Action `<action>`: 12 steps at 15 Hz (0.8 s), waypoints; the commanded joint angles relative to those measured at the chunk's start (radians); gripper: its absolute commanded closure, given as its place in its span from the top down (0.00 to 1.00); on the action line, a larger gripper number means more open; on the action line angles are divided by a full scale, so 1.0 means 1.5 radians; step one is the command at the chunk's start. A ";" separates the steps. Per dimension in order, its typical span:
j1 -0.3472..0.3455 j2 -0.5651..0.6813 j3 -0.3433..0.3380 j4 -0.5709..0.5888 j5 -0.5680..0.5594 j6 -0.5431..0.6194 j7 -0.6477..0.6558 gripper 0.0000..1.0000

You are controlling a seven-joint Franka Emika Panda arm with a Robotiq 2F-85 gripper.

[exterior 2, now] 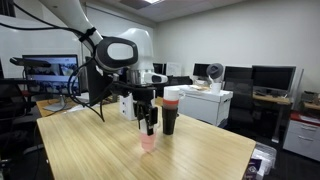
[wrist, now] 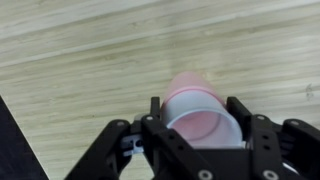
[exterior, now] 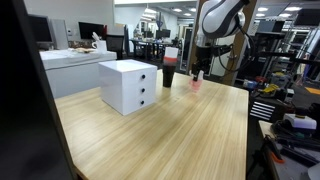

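The pink cup stands upright on the pale wooden tabletop, mouth up, its long axis vertical; in the wrist view it sits dead centre between the two fingers, at 12 o'clock from the tool's body, so the tool is lined up over it from straight above; in an exterior view the cup shows directly beneath the fingers, at 6 o'clock from them, with its base on the wood as far as can be told; the tool is drawn in on the cup, one finger at 9 o'clock and one at 3 o'clock of the rim in the wrist view, pinching its upper wall; it holds nothing else, and the single arm hangs straight down onto it; just beside the pink cup, at about 2 o'clock from it in that exterior view, stands a dark cup with a lighter band at the top, upright and apart from the fingers; in an exterior view the same dark cup lies at about 10 o'clock from the pink cup; further out toward 9 o'clock, well apart, a white drawer unit with three fronts sits on the tabletop; beyond the edge are office desks and monitors, too small to detail.
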 commanded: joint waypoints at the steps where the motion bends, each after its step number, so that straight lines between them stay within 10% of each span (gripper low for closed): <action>1: 0.002 -0.049 -0.005 0.030 -0.040 -0.122 -0.024 0.42; 12: 0.019 -0.062 0.020 0.234 0.011 -0.348 -0.029 0.42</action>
